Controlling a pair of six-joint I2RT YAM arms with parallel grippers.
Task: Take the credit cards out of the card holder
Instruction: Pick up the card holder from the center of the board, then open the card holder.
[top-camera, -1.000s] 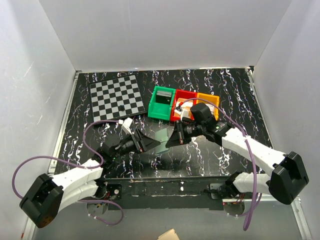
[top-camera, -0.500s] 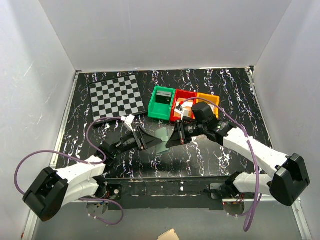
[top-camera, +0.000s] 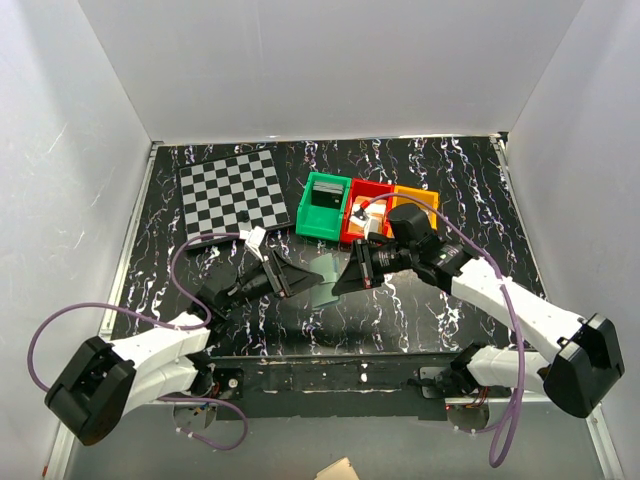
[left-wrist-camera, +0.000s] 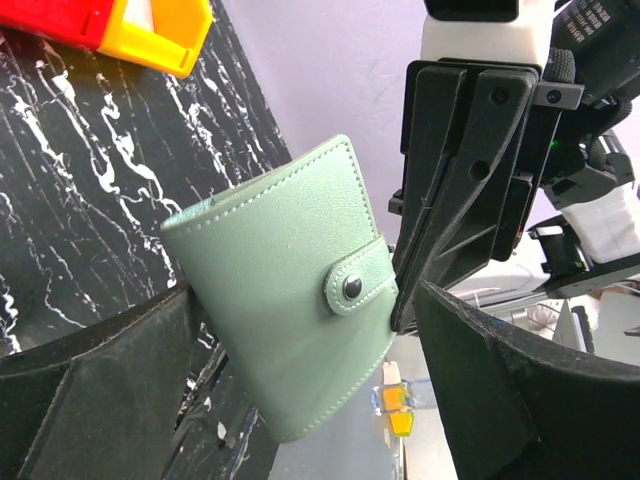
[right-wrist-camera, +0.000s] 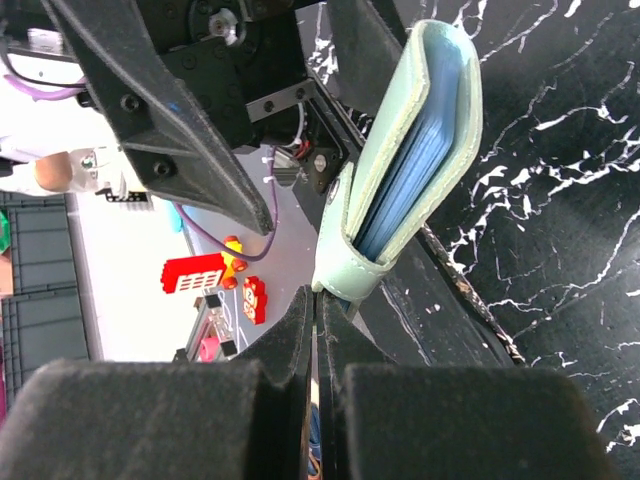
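Sage-green leather card holder (left-wrist-camera: 285, 290) hangs in the air over the middle of the worktop (top-camera: 400, 310), between the two arms, not lying on it. Right gripper (right-wrist-camera: 318, 310) is pressed together on the thin edge just under the snap tab (left-wrist-camera: 352, 287), and that small pinch alone carries it. Left gripper (top-camera: 296, 277) stands wide apart, one finger each side of the holder, gripping nothing. One finger sits very near the spine; can't tell if it touches.

The snap is fastened and the holder is folded. Blue layers show at the open end in the right wrist view. They could be pockets or credit cards, can't tell. No card is out.

Step in hand, my read: get the left gripper onto the holder body so the tab can be popped.

To do it well:
- Close the left gripper across both folded halves, toward the spine and clear of the tab, so the snap stays free.
- Get that hold firm before the right gripper lets go, or the holder likely drops.
- The right pinch is on a thin edge, so the holder may swivel if bumped. Bring the fingers in evenly.
- Don't squeeze over the snap itself.
- Afterwards the right gripper can re-grab the tab tip and peel it away from the body.
- Keep the open end from tipping down so nothing slides out unplanned.
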